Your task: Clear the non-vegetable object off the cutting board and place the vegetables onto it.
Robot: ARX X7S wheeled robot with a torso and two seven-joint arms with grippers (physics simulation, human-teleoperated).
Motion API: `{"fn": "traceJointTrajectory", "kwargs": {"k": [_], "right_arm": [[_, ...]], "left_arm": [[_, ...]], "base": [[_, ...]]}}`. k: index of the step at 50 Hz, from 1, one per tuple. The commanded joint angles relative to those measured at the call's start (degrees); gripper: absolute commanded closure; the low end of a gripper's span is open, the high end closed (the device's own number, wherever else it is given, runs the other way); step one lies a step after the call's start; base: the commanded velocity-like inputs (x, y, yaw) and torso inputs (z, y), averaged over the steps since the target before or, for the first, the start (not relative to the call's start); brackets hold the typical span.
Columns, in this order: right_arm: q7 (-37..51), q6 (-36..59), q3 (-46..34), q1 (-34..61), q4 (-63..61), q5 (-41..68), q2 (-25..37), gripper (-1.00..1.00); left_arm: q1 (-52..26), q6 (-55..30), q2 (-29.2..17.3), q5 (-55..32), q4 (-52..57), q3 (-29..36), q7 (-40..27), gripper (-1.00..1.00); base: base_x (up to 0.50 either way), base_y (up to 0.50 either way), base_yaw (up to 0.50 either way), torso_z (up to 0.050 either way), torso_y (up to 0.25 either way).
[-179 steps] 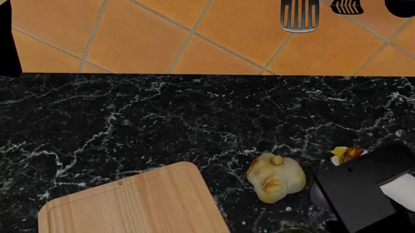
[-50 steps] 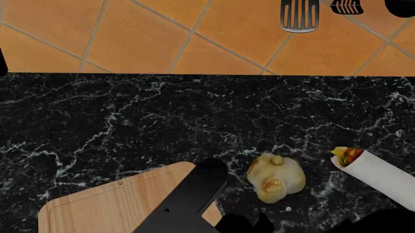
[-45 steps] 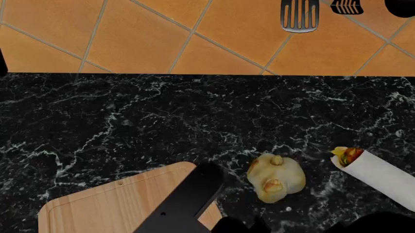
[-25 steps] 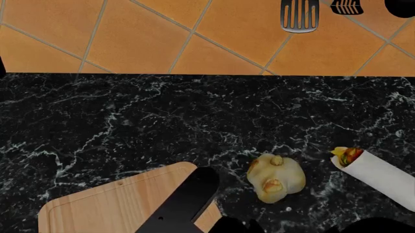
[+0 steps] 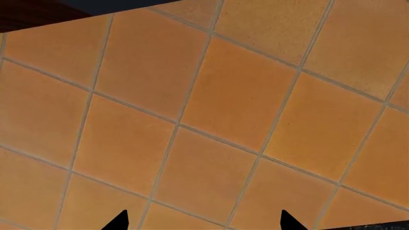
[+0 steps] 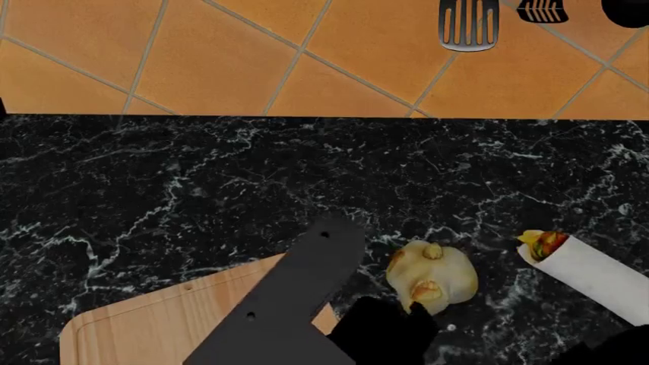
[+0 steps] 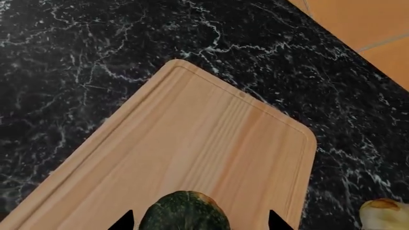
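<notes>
In the right wrist view the dark green vegetable [image 7: 184, 211] sits between the wide-set fingertips of my right gripper [image 7: 199, 221], held over the light-wood cutting board [image 7: 191, 143]. In the head view my right arm [image 6: 294, 296] crosses the cutting board's [image 6: 152, 319] right corner and hides the gripper and the green vegetable. The pale lumpy bulb [image 6: 431, 277] lies on the counter just right of the board and shows again as a bulb [image 7: 383, 213] at the wrist frame's edge. The white wrap [image 6: 588, 270] lies on the counter further right. My left gripper [image 5: 201, 221] is open, facing only wall tiles.
The black marble counter [image 6: 203, 175] runs back to an orange tiled wall [image 6: 254, 53]. A slotted spatula [image 6: 469, 26] and another dark utensil [image 6: 542, 11] hang on the wall at the upper right.
My right arm has swung forward over the board's right corner, close to the bulb. Earlier still it stood at the right over the wrap, which now lies uncovered on the counter.
</notes>
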Motion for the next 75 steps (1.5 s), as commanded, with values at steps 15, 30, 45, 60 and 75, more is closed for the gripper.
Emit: {"fn": "traceJointTrajectory", "kwargs": {"k": [15,30,45,60,75], "right_arm": [[3.0,-2.1,6.0,2.4,-3.7,-3.3,9.8,-1.0],[-2.7,-0.1,7.1,-1.0,3.1,-12.5,13.4,-1.0],[-8.5,0.7,6.2,-4.1,11.6,-20.7,12.7,-1.0],[-14.1,-1.7,5.2,-8.7,17.9,-28.5,11.7,-1.0],[-20.5,-3.9,2.5,-12.6,24.1,-38.4,7.8,-1.0]], "left_arm": [[1.5,1.9,0.8,0.8,-0.7,-0.9,1.2,-1.0],[-0.1,1.4,0.7,0.1,-0.9,-0.2,0.7,-1.0],[-0.8,1.3,0.6,-0.5,-1.1,0.1,0.2,-1.0],[0.5,2.5,0.0,-0.2,-1.2,0.4,0.3,-1.0],[0.6,2.4,-0.2,-1.0,-0.9,0.4,-0.3,-1.0]], "base": [[0.04,0.0,0.0,0.0,0.0],[0.04,0.0,0.0,0.0,0.0],[0.04,0.0,-0.01,0.0,0.0],[0.04,0.0,0.0,0.0,0.0],[0.04,0.0,0.0,0.0,0.0]]}}
